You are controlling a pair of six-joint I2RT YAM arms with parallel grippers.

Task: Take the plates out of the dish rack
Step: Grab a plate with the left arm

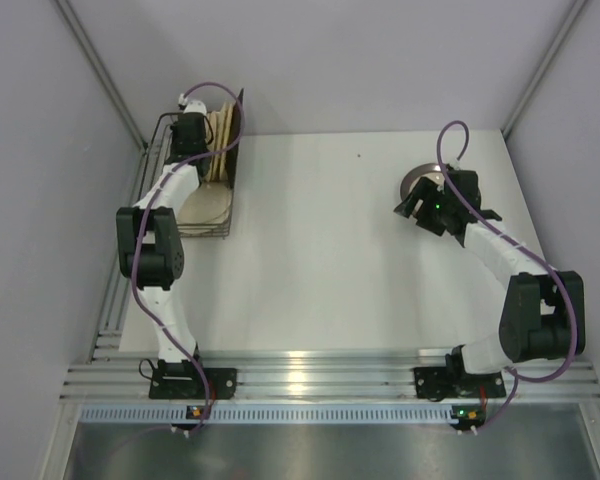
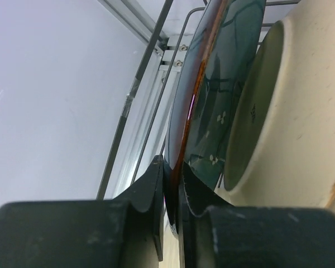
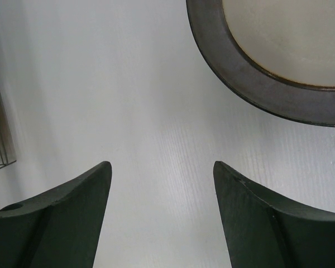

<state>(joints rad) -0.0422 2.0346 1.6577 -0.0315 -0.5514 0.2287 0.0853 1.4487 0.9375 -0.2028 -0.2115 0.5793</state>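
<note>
The dish rack (image 1: 156, 150) stands at the table's far left, with upright plates (image 1: 222, 130) in it and a tan one (image 1: 206, 206) lying at its near end. My left gripper (image 1: 192, 128) reaches into the rack. In the left wrist view its jaws (image 2: 173, 167) pinch the brown-edged rim of a teal glazed plate (image 2: 223, 72); a cream plate (image 2: 301, 123) stands right beside it. A dark-rimmed plate (image 3: 279, 89) lies flat on the table at the right (image 1: 418, 180). My right gripper (image 3: 162, 167) hovers open just short of it, holding nothing.
The rack's wire side (image 2: 151, 61) runs close to the left wall (image 1: 40, 200). The white tabletop (image 1: 320, 250) stretches between the rack and the right-hand plate. An aluminium rail (image 1: 320, 370) carries both arm bases at the near edge.
</note>
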